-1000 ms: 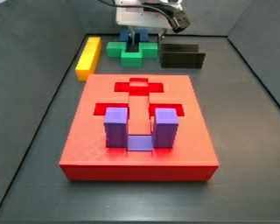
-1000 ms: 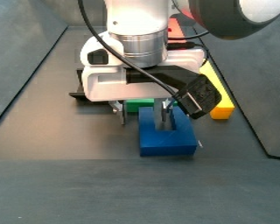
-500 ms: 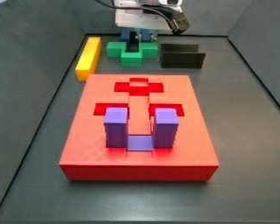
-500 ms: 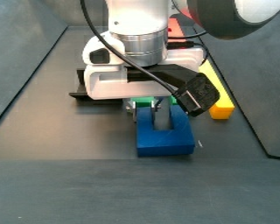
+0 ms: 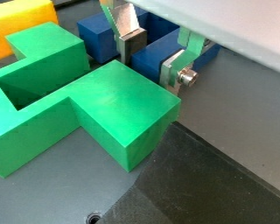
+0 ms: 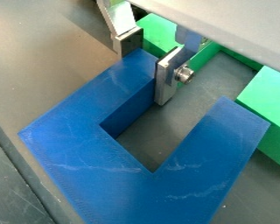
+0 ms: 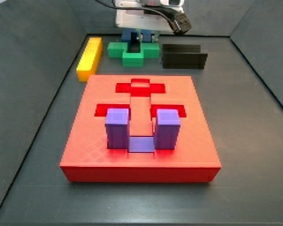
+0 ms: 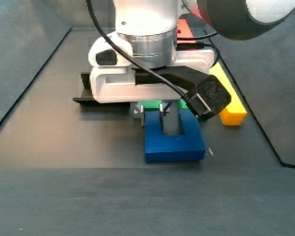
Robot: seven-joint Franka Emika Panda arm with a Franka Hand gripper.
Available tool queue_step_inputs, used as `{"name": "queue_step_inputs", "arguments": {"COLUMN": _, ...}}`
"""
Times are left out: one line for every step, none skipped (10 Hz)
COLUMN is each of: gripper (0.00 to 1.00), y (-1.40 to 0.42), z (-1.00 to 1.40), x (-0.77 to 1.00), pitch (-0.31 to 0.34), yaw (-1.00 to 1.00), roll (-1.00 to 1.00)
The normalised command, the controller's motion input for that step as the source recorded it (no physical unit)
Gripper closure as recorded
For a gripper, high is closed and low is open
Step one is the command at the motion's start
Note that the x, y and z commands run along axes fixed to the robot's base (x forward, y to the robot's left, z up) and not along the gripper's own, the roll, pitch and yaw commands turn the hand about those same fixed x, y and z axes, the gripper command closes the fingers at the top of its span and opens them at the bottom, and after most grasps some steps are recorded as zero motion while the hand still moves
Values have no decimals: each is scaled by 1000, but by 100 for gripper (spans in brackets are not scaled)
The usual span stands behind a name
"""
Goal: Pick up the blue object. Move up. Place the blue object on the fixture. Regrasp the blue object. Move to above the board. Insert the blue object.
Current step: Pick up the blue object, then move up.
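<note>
Your gripper [image 6: 149, 54] sits low over the blue object [image 6: 130, 149], and in this wrist view its two silver fingers [image 6: 171, 74] straddle one prong of the U, one plate on the prong's outer side and the other down in the slot. The plates lie against the prong's faces, so you can take them as closed on it. The block lies flat on the dark floor, its open mouth facing the green notched block [image 6: 271, 96] just beyond it.

In the other wrist view the gripper [image 5: 154, 51] shows the same hold from the far side: the blue object [image 5: 101, 39] is mostly hidden behind the green notched block [image 5: 84, 101], which fills the foreground, and a corner of the yellow bar [image 5: 20, 22] shows past it.

In a side view the gripper [image 7: 141, 35] is at the far end of the workspace, down among the green notched block [image 7: 134, 55], with the yellow bar [image 7: 88, 55] to one side and the fixture [image 7: 184, 56] to the other. The red board [image 7: 141, 132] lies nearer the camera, well apart from the gripper, with a purple block [image 7: 141, 130] seated in it.

In the remaining side view the gripper [image 8: 165, 111] comes down onto the blue object [image 8: 175, 143], which rests on the floor directly under the wrist; the green block is barely visible behind it and the yellow bar [image 8: 230, 106] lies beside.
</note>
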Motion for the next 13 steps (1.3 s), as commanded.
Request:
{"name": "queue_step_inputs", "arguments": {"gripper": 100, "y": 0, "z": 0, "x": 0, "pitch": 0, "yaw": 0, "roll": 0}}
{"name": "queue_step_inputs", "arguments": {"gripper": 100, "y": 0, "z": 0, "x": 0, "pitch": 0, "yaw": 0, "roll": 0}}
{"name": "queue_step_inputs", "arguments": {"gripper": 100, "y": 0, "z": 0, "x": 0, "pitch": 0, "yaw": 0, "roll": 0}}
{"name": "queue_step_inputs", "arguments": {"gripper": 100, "y": 0, "z": 0, "x": 0, "pitch": 0, "yaw": 0, "roll": 0}}
{"name": "queue_step_inputs", "arguments": {"gripper": 100, "y": 0, "z": 0, "x": 0, "pitch": 0, "yaw": 0, "roll": 0}}
{"name": "queue_step_inputs", "arguments": {"gripper": 100, "y": 0, "z": 0, "x": 0, "pitch": 0, "yaw": 0, "roll": 0}}
{"name": "queue_step_inputs", "arguments": {"gripper": 100, "y": 0, "z": 0, "x": 0, "pitch": 0, "yaw": 0, "roll": 0}}
{"name": "queue_step_inputs", "arguments": {"gripper": 100, "y": 0, "z": 0, "x": 0, "pitch": 0, "yaw": 0, "roll": 0}}
{"name": "queue_step_inputs", "arguments": {"gripper": 100, "y": 0, "z": 0, "x": 0, "pitch": 0, "yaw": 0, "roll": 0}}
{"name": "queue_step_inputs", "arguments": {"gripper": 100, "y": 0, "z": 0, "x": 0, "pitch": 0, "yaw": 0, "roll": 0}}
{"name": "queue_step_inputs", "arguments": {"gripper": 100, "y": 0, "z": 833, "x": 0, "pitch": 0, "yaw": 0, "roll": 0}}
{"name": "queue_step_inputs", "arguments": {"gripper": 100, "y": 48, "z": 873, "x": 54, "pitch": -27, "yaw": 3, "roll": 10}}
{"name": "queue_step_inputs", "arguments": {"gripper": 100, "y": 26, "z": 554, "x": -9, "pitch": 10, "yaw": -8, "roll": 9}}
